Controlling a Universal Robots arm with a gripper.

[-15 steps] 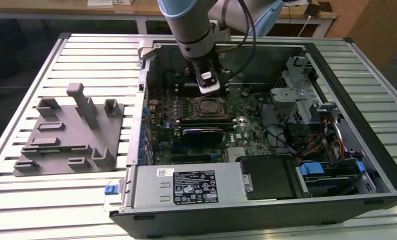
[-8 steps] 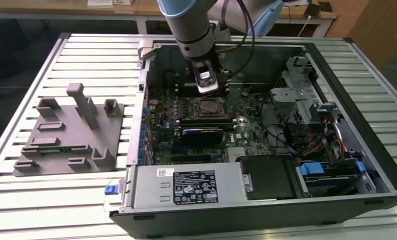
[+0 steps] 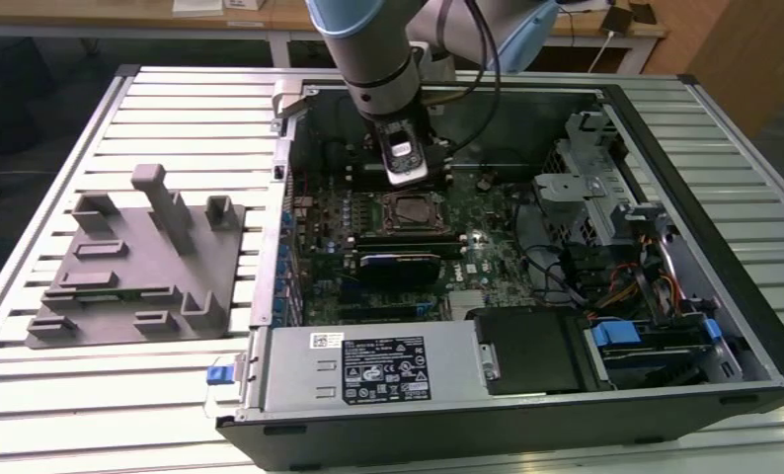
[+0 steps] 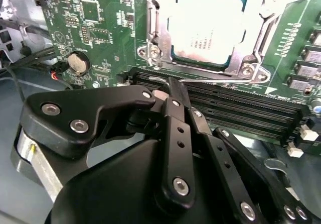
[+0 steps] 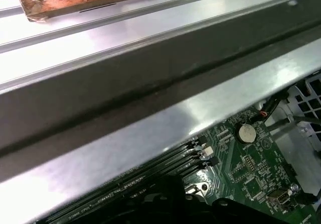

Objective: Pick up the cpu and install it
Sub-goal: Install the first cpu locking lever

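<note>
Gripper (image 4: 173,91): black linkage nearest the lens in the second wrist view; fingers drawn together at the tip, nothing between them.
Gripper position: in the exterior view the gripper (image 3: 407,168) hangs inside the open computer case (image 3: 708,326), just above the socket.
Cpu (image 4: 208,28): pale metal top, seated flat in the socket, apart from the gripper.
Socket frame (image 4: 153,43): bright metal frame surrounding the cpu on all visible sides.
Memory slots (image 4: 241,108): long black slots lying beside the socket, under the gripper tip.
Motherboard (image 4: 100,18): green board carrying the socket; round coin cell (image 4: 77,62) mounted to one side.
Grey fixture (image 3: 142,267): rests on the slatted tabletop (image 3: 168,109), at the exterior view's left of the case.
</note>
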